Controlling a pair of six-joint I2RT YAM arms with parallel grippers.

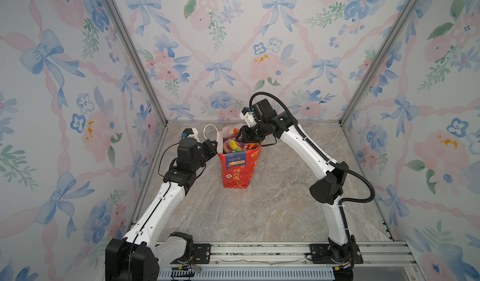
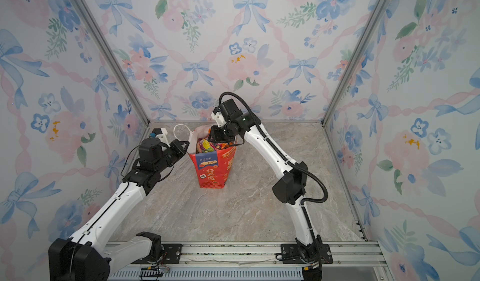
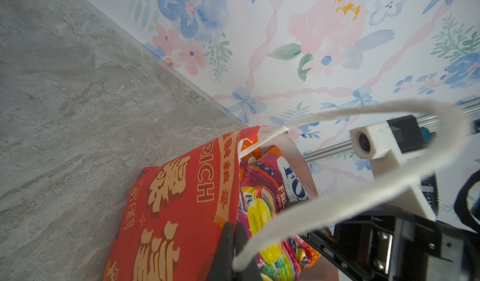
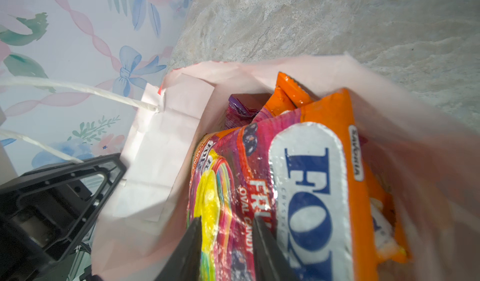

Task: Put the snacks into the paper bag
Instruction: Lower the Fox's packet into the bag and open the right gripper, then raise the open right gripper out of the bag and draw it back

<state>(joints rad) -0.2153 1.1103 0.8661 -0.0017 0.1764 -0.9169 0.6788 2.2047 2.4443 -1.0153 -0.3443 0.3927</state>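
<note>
A tall red paper bag (image 1: 237, 170) (image 2: 211, 170) with a blue panel and Chinese characters stands upright on a grey marble-patterned tabletop (image 1: 259, 214), toward the far middle of a booth with floral walls. Its mouth is open and packed with the snacks (image 1: 235, 146), which reach up to the rim.

From the left, the left gripper (image 1: 215, 147) (image 3: 233, 238) meets the bag's left rim. In the left wrist view its two dark fingers are pressed together on the top edge of the bag's wall, one outside on the red paper and one inside. A white cord handle (image 3: 337, 204) loops up from the rim just beside them, and in both top views it curves out on the far left of the bag.

From the right, the right gripper (image 1: 239, 136) (image 4: 228, 240) points down into the bag's mouth. Its jaws stand partly apart, with the glossy face of a red and yellow FOX'S packet (image 4: 309, 188) showing between them. It cannot be told whether they pinch the packet or only straddle it.

Behind that packet, deeper in the bag, sit an orange packet (image 4: 288, 90) and a purple packet (image 4: 239, 108), both resting against the bag's white inner wall.
</note>
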